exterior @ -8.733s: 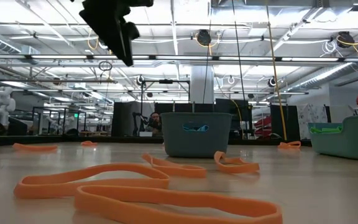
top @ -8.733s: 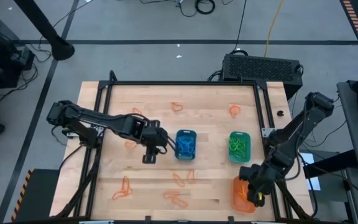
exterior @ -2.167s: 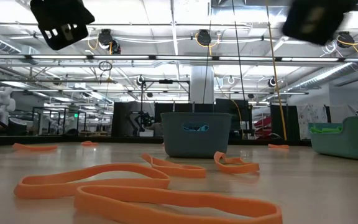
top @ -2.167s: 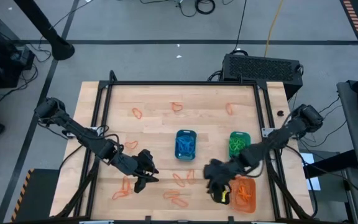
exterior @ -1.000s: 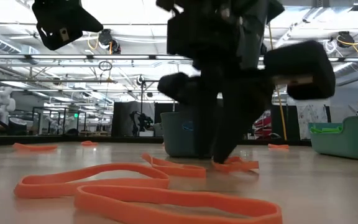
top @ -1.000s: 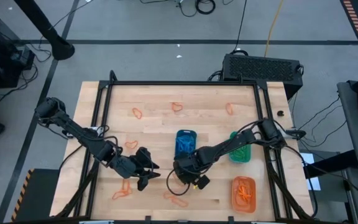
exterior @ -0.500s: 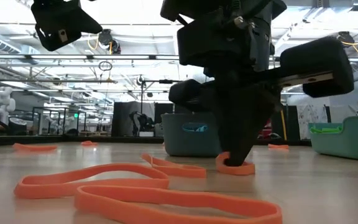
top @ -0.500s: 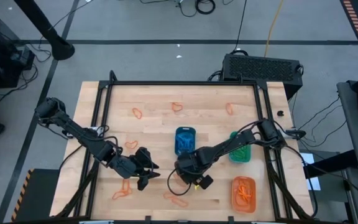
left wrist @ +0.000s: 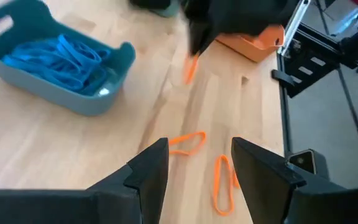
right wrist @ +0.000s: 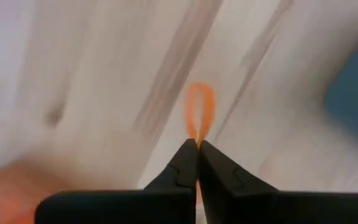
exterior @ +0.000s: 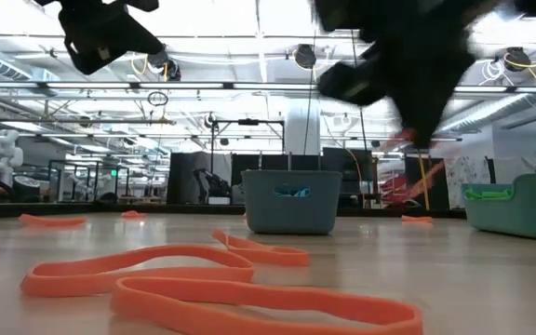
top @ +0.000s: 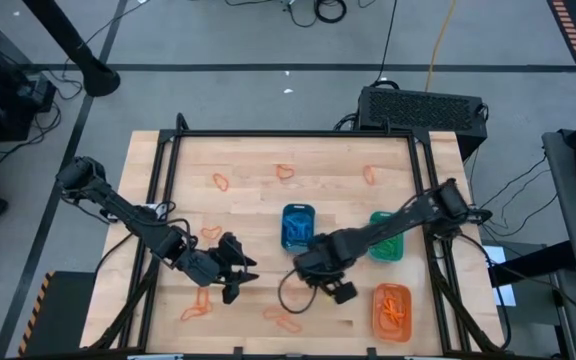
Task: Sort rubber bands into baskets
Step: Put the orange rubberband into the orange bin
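My right gripper [right wrist: 197, 148] is shut on an orange rubber band [right wrist: 200, 111] and hangs above the table's near middle [top: 308, 272], in front of the blue basket [top: 298, 228]. The left wrist view shows the same band [left wrist: 191, 67] dangling below it. My left gripper [left wrist: 197, 168] stands open above the table left of it [top: 233, 280], over loose orange bands [left wrist: 185, 143]. The green basket [top: 386, 237] and the orange basket [top: 392, 310] sit at the right. The blue basket holds blue bands [left wrist: 61, 56]. My right gripper pinches one end of the orange band's loop [right wrist: 196, 135] between its two fingertips. The fingers come from above, pointing steeply down. The band hangs below them as a narrow loop, lifted clear of the table.
More orange bands lie flat on the wood: three near the far edge [top: 285, 171], one at the left [top: 211, 233], and some near the front edge [top: 198, 305] [exterior: 221, 279]. A black frame rail [top: 163, 200] borders the table.
My right gripper has shut on the orange band that lay in front of the blue basket, then risen and drifted toward the table's right edge, rolling as it went. The band has come off the table and hangs from the fingertips.
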Controlling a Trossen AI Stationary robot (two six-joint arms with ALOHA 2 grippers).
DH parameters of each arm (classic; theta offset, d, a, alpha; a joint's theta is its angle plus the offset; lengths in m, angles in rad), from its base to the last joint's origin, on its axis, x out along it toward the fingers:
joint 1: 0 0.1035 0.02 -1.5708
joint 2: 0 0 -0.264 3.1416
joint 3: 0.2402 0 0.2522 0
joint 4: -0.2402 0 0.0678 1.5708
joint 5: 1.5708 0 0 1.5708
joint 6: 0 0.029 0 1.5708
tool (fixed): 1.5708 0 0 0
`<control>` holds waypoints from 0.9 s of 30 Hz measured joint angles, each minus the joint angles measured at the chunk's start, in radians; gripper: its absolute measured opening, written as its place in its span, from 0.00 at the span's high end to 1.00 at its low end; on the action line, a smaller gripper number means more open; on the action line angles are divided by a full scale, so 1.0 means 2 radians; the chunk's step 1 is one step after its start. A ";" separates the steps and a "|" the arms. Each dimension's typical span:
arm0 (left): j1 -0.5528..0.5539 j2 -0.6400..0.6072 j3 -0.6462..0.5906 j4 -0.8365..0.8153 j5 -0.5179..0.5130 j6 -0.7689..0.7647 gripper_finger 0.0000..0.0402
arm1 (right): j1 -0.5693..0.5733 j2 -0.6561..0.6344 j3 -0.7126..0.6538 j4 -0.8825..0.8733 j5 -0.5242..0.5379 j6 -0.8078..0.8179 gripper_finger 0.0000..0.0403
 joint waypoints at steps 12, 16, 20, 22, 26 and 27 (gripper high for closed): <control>0.064 0.000 0.000 0.088 -0.003 0.046 0.55 | 0.101 -0.162 -0.088 -0.072 0.000 0.189 1.00; 0.097 0.000 0.000 0.178 0.015 0.092 0.55 | 0.151 -0.217 -0.142 -0.036 0.002 0.293 1.00; 0.124 0.000 0.000 0.231 0.018 0.104 0.55 | 0.204 -0.251 -0.193 0.007 0.003 0.368 1.00; 0.133 0.000 0.000 0.234 0.018 0.104 0.55 | 0.226 -0.261 -0.213 0.025 0.003 0.393 1.00; 0.143 0.000 0.001 0.242 0.019 0.078 0.55 | 0.256 -0.263 -0.243 0.060 0.010 0.407 1.00; 0.144 0.003 0.003 0.242 0.019 0.075 0.55 | 0.261 -0.263 -0.249 0.071 0.017 0.404 1.00</control>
